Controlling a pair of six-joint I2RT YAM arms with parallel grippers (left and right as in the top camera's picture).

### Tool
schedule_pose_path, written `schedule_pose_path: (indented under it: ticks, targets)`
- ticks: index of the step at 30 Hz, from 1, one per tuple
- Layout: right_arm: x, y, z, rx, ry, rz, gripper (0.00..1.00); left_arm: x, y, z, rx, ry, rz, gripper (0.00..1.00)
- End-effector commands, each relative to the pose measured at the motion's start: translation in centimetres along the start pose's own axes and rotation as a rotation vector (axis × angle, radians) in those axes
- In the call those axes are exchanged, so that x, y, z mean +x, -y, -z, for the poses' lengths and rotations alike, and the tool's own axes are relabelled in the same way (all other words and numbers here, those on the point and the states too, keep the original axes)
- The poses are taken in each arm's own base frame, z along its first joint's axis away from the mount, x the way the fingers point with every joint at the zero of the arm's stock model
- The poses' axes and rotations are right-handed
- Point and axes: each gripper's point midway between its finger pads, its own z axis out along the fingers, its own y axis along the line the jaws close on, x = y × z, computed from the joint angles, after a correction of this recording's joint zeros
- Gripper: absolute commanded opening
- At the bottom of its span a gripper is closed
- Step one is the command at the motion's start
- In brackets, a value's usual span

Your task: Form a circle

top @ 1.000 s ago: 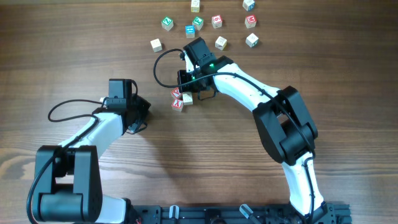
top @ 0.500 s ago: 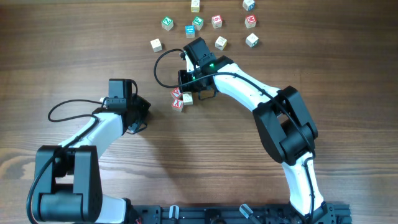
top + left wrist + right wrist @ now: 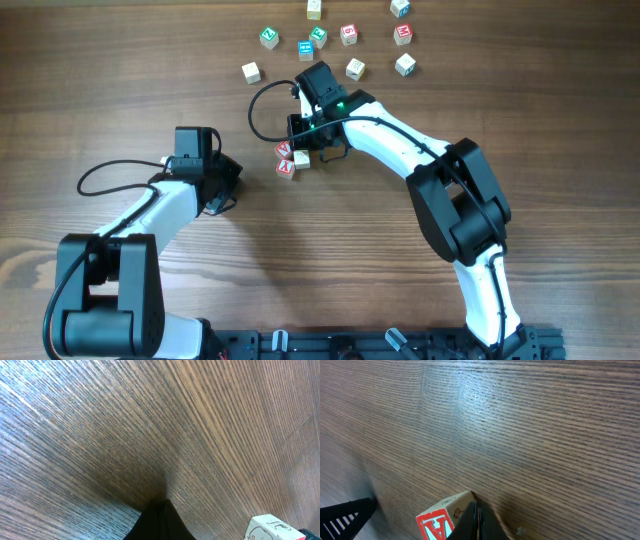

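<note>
Overhead: circle [image 3: 290, 159], tight three-cube cluster, sits centre frame below loose cubes [image 3: 340, 40] at top. Right gripper [image 3: 303, 148] closed, empty, at cluster's upper right. Left gripper [image 3: 228, 178] closed, empty, apart at left.

Left wrist: fingers together over bare table [image 3: 100, 435].

Right wrist: closed tip at red-letter cube [image 3: 440, 522], frame bottom. Best nudged in short, slow pushes to avoid scattering.

Open tabletop [image 3: 150, 80] left of the circle [image 3: 290, 158]; loose cubes [image 3: 348, 35] behind, right arm [image 3: 390, 140] close alongside.
</note>
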Motion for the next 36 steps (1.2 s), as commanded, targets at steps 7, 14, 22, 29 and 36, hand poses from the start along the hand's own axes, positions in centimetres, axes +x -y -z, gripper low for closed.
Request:
schedule_pose_path:
  ticks: [7, 14, 22, 29, 36]
  targets:
    - [-0.1, -0.2, -0.2, -0.026, -0.011, 0.009, 0.05, 0.6, -3.7, -0.9, -0.124, -0.005, 0.0, 0.04]
    - [0.0, -0.5, -0.2, -0.044, -0.019, 0.013, 0.05, 0.6, -3.7, -0.9, -0.124, -0.006, 0.0, 0.04]
    - [0.0, -0.5, -0.2, -0.042, -0.02, 0.013, 0.04, 0.6, -3.7, -0.9, -0.124, -0.005, 0.0, 0.04]
    - [-0.4, 0.2, -0.2, -0.005, 0.002, 0.026, 0.05, 0.6, -3.7, -0.9, -0.124, -0.006, 0.0, 0.04]
    - [-1.4, 2.2, 0.2, 0.041, 0.031, -0.03, 0.04, 0.6, -3.7, -0.9, -0.124, -0.006, 0.0, 0.04]
